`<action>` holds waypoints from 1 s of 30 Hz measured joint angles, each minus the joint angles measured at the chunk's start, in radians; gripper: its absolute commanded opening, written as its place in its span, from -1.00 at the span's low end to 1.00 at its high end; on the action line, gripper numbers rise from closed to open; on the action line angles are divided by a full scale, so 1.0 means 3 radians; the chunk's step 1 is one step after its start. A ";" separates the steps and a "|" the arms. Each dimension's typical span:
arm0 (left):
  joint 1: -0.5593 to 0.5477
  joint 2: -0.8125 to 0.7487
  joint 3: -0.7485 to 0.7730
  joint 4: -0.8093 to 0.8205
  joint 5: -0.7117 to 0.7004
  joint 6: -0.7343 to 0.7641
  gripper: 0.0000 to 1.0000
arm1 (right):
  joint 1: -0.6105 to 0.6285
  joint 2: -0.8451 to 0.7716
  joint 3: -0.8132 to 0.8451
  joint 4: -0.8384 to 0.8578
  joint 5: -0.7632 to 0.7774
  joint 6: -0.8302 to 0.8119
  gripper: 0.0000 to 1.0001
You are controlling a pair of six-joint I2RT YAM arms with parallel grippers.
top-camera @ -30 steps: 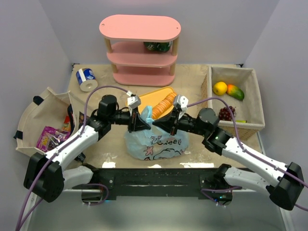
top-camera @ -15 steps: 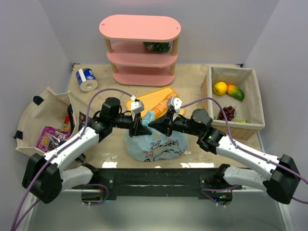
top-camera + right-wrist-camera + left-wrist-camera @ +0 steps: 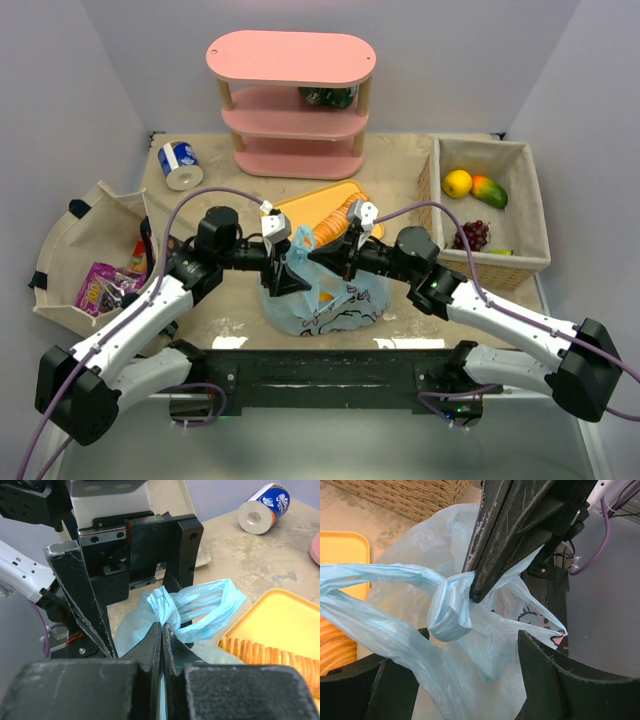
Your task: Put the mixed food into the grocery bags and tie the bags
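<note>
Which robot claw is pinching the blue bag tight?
The right gripper: its fingers are squeezed together on the grocery bag just beside the knot. The left gripper is open, its fingers spread wide on either side of the plastic.

A pink shelf stands at the back of the counter, a blue-and-white paper roll lies left of it, a sliced loaf rests on a yellow tray, and a wicker basket sits at the right.
</note>
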State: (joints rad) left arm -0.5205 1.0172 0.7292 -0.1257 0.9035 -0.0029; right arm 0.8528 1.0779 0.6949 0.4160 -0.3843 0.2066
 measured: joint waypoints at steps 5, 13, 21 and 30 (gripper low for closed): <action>0.0000 -0.0066 0.0000 -0.0032 -0.0128 0.0051 0.54 | 0.0000 0.0000 0.0000 -0.0003 -0.0001 -0.0006 -1.00; 0.0000 -0.0013 0.0000 0.0109 -0.0145 0.0006 0.46 | 0.0000 0.0095 0.0000 0.0011 -0.0104 -0.0019 -1.00; 0.0000 0.0028 0.0000 0.0440 -0.0025 -0.0183 -0.11 | 0.0000 0.0187 0.0000 0.0013 -0.0191 -0.0039 -1.00; 0.0003 0.0066 -0.0019 0.0565 0.0113 -0.0242 -0.87 | -0.0004 0.0173 0.0000 -0.0018 -0.0201 -0.0137 -1.00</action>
State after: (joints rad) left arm -0.5198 1.0370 0.7235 0.0437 0.9375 -0.0753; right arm 0.8516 1.1297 0.6949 0.4107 -0.4446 0.1654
